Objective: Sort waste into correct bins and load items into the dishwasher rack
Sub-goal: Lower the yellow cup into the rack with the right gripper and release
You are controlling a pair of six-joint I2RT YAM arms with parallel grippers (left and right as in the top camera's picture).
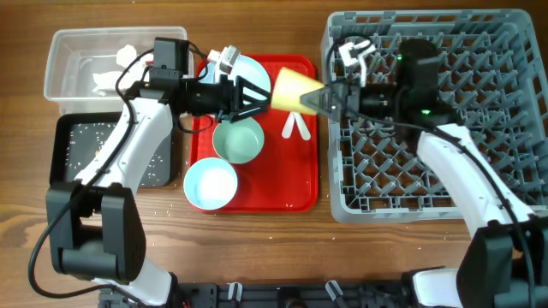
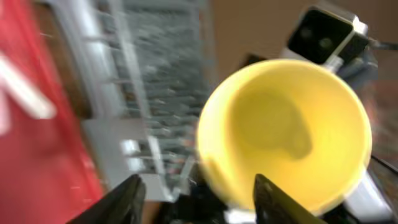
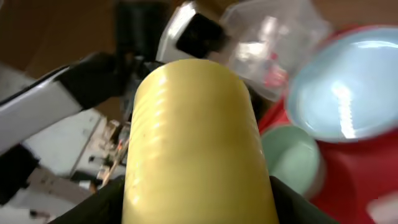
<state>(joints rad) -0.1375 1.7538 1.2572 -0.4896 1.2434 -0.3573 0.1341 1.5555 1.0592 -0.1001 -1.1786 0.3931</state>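
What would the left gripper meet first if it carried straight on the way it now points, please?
The yellow cup, most likely: its open mouth faces the left gripper, and the right gripper holds its base. How near it is is hard to judge.

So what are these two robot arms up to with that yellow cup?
The right arm's tool grips the small yellow plastic cup by its base, holding it sideways in the air above the flat red tray's edge, beside the large grey pegged dishwasher rack. The left arm's tool is open at the cup's mouth, not gripping it. A pale green bowl and a light blue bowl sit on the tray.
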